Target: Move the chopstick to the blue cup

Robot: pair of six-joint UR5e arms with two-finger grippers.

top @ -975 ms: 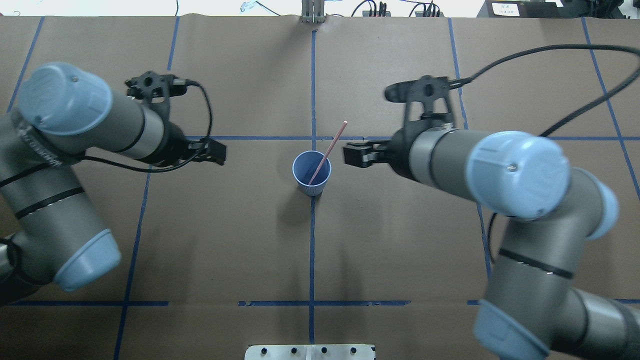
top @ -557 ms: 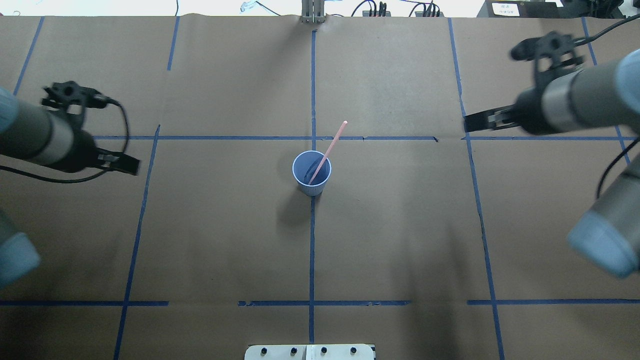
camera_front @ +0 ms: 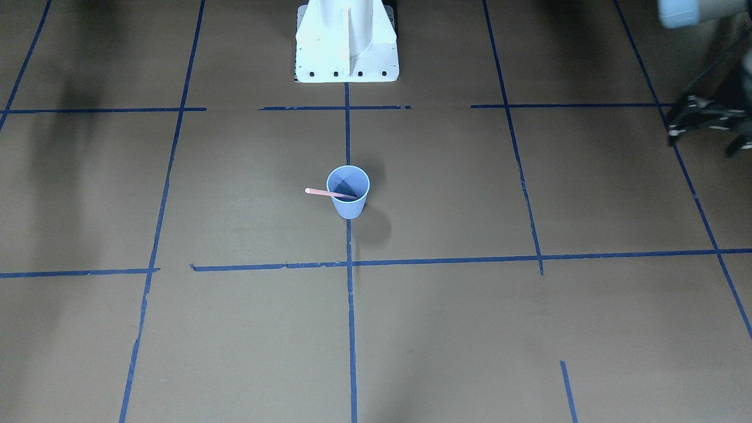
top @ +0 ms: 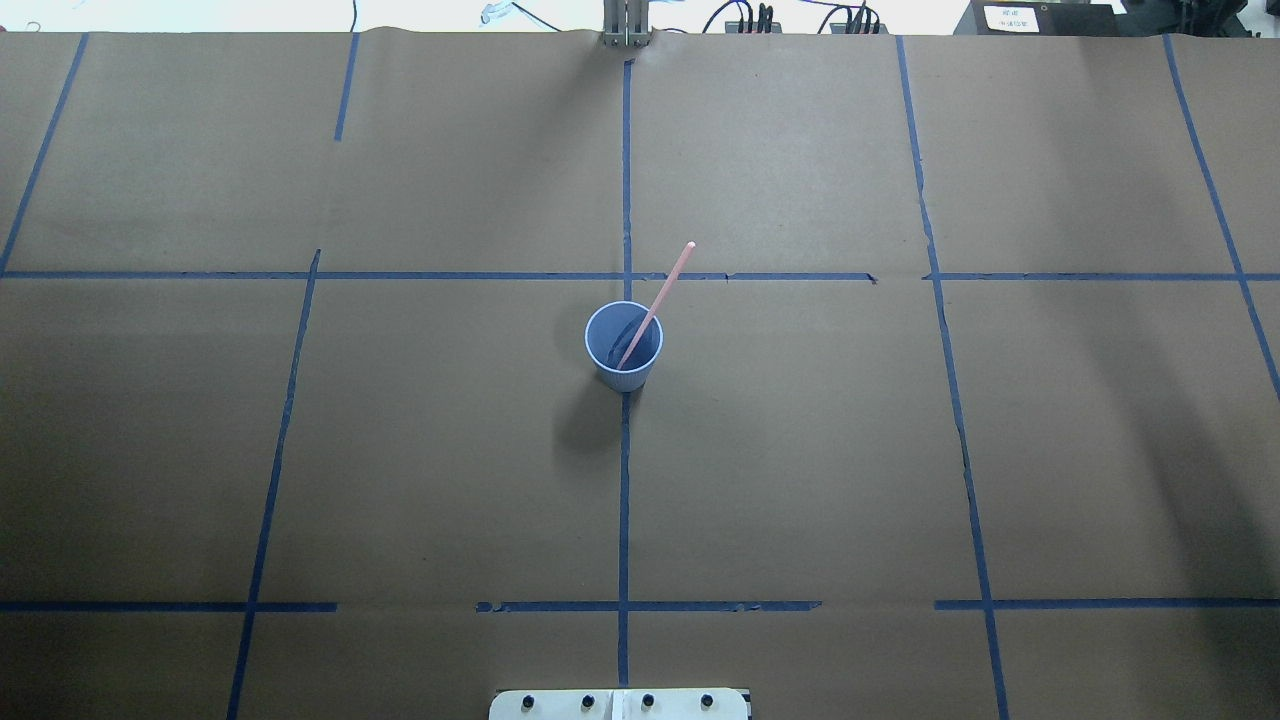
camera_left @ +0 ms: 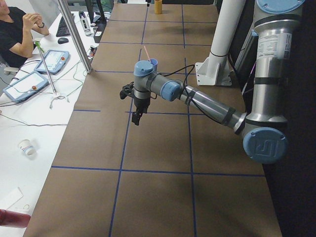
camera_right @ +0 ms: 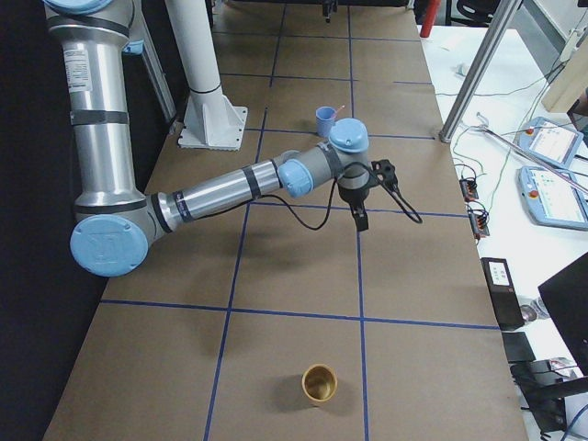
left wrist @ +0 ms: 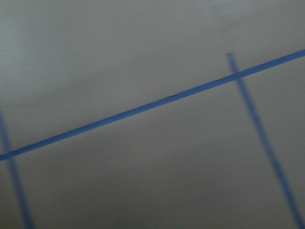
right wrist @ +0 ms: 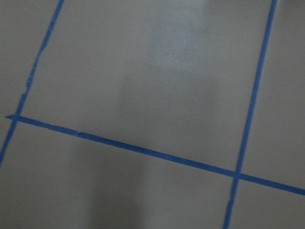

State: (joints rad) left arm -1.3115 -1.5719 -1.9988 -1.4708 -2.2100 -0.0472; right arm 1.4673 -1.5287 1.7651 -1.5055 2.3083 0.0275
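The blue cup (top: 623, 348) stands upright at the table's middle on a blue tape line. The pink chopstick (top: 664, 293) stands in it, leaning over the rim toward the far right. Both also show in the front view, the cup (camera_front: 349, 202) with the chopstick (camera_front: 320, 192). No arm shows in the overhead view. My left gripper (camera_left: 137, 117) hangs over the table well clear of the cup (camera_left: 153, 62). My right gripper (camera_right: 360, 220) hangs over the opposite end. I cannot tell whether either is open or shut. Both wrist views show only bare paper and tape.
A gold cup (camera_right: 320, 383) stands near the table end on my right. The white robot base (camera_front: 346, 44) is at the table's near edge. A blurred dark part of my left arm (camera_front: 705, 117) shows at the front view's right edge. Operator desks line the table's far side.
Both arms have swung outward away from the cup and left the overhead view. The cup and the chopstick in it have not moved.
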